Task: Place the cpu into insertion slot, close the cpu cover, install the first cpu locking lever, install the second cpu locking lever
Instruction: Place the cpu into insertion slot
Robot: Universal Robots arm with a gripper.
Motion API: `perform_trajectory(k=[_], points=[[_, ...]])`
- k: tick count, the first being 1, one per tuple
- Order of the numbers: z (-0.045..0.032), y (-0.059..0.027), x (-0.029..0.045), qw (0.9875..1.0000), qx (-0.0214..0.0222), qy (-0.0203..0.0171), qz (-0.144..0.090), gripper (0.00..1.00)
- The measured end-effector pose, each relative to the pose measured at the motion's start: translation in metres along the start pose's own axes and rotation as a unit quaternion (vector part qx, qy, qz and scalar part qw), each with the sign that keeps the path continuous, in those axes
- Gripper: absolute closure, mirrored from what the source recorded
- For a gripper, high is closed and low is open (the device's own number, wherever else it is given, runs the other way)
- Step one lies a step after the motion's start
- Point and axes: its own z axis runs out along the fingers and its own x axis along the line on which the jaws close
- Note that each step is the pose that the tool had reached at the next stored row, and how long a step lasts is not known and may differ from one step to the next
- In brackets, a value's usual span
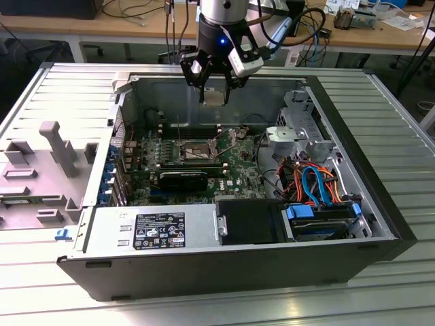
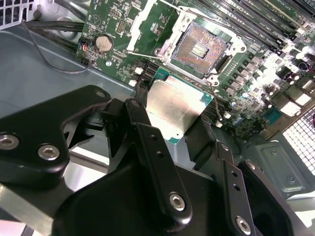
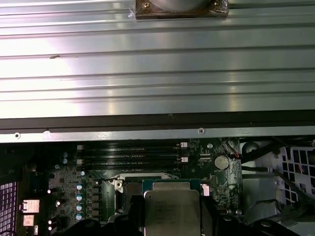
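A black gripper [image 1: 213, 92] hangs over an open computer case [image 1: 380, 204], its jaws pinching the cpu [image 1: 213, 99] by two opposite edges, with the chip's silvery top showing in both wrist views. The slot [image 2: 199, 48] lies below the jaws, well apart from the chip, its gold-brown contacts uncovered on the green board [image 2: 118, 19].

I see bright, even overhead light in the exterior view: the ribbed table [image 1: 397, 129] gleams pale, and the computer case [image 1: 204, 272] darkens toward six o'clock. Glare washes the cpu [image 2: 172, 105] in the second wrist view.
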Motion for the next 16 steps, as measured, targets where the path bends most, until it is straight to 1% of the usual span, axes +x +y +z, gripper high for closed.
perform_trajectory(k=[3,16], points=[[0.0008,-0.0014,0.0000,1.0000,0.0000,0.0000,0.000,0.45],[0.0032,-0.0019,-0.0001,1.0000,0.0001,0.0000,0.000,0.45]])
